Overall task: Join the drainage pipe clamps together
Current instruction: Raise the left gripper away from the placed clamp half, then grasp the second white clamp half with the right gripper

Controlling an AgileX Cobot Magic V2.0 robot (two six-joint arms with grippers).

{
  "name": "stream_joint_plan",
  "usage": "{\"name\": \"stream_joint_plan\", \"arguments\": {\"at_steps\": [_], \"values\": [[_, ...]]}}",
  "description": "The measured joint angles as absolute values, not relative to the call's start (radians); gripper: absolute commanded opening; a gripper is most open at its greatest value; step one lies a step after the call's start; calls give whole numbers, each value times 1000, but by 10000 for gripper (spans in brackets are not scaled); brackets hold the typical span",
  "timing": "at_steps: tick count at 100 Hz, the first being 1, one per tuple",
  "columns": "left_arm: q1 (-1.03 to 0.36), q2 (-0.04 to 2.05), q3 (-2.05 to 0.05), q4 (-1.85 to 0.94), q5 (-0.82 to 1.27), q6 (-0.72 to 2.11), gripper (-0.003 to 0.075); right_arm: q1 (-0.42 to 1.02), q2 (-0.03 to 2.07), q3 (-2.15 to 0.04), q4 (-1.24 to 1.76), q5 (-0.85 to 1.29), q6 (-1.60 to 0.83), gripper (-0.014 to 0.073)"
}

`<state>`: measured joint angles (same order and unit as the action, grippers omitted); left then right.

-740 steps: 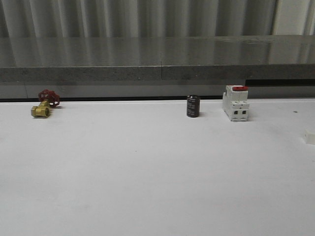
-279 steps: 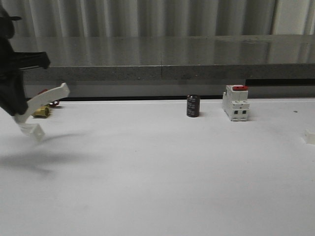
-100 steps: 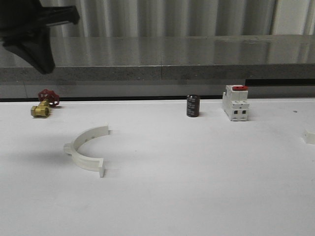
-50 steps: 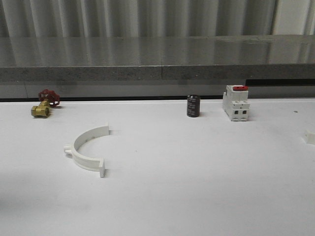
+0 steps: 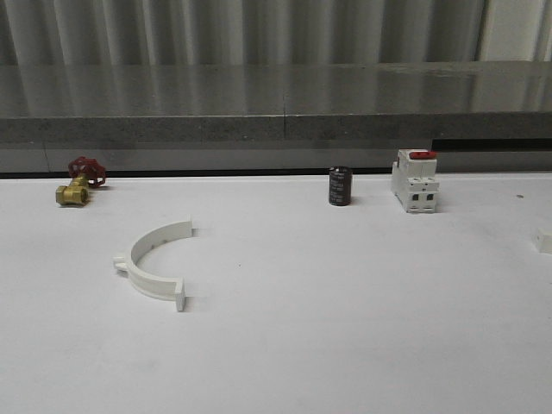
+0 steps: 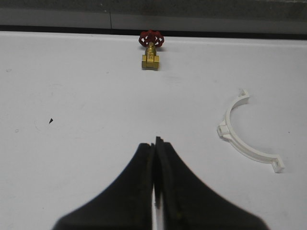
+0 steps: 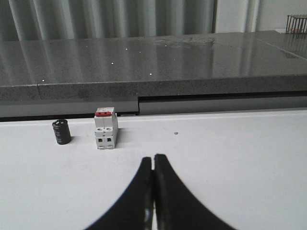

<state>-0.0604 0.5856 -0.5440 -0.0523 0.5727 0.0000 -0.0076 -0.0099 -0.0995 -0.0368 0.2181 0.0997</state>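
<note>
In the front view, one clamp lay newly placed on the table, the arm gone, its mate unplaced. In the left wrist view, the left gripper was closed and empty, near the clamp. In the right wrist view, the right gripper was also closed and empty.

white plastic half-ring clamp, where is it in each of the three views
Front view: the white plastic half-ring clamp lies flat on the white table, left of centre, open side facing right.
Left wrist view: it lies at the picture's right, beyond the shut left gripper.
Right wrist view: not in it.
Shared landmark: the brass valve with a red handwheel, behind the clamp in the front view and the left wrist view.
</note>
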Motion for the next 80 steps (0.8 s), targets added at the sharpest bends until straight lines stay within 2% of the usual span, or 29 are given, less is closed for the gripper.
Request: {"name": "stream_joint_plan", "arguments": {"at_steps": [18, 54, 64, 80], "values": [[-60, 426, -468, -52, 568, 0, -21, -8, 96, -270, -37, 391, 100, -66], [-60, 267, -437, -52, 560, 0, -21, -8, 568, -622, -37, 670, 100, -46], [-60, 265, -437, -52, 560, 0, -21, -8, 694, -692, -37, 716, 100, 69], [-60, 265, -437, -52, 560, 0, -21, -8, 856, -772, -37, 765, 100, 431]]}}
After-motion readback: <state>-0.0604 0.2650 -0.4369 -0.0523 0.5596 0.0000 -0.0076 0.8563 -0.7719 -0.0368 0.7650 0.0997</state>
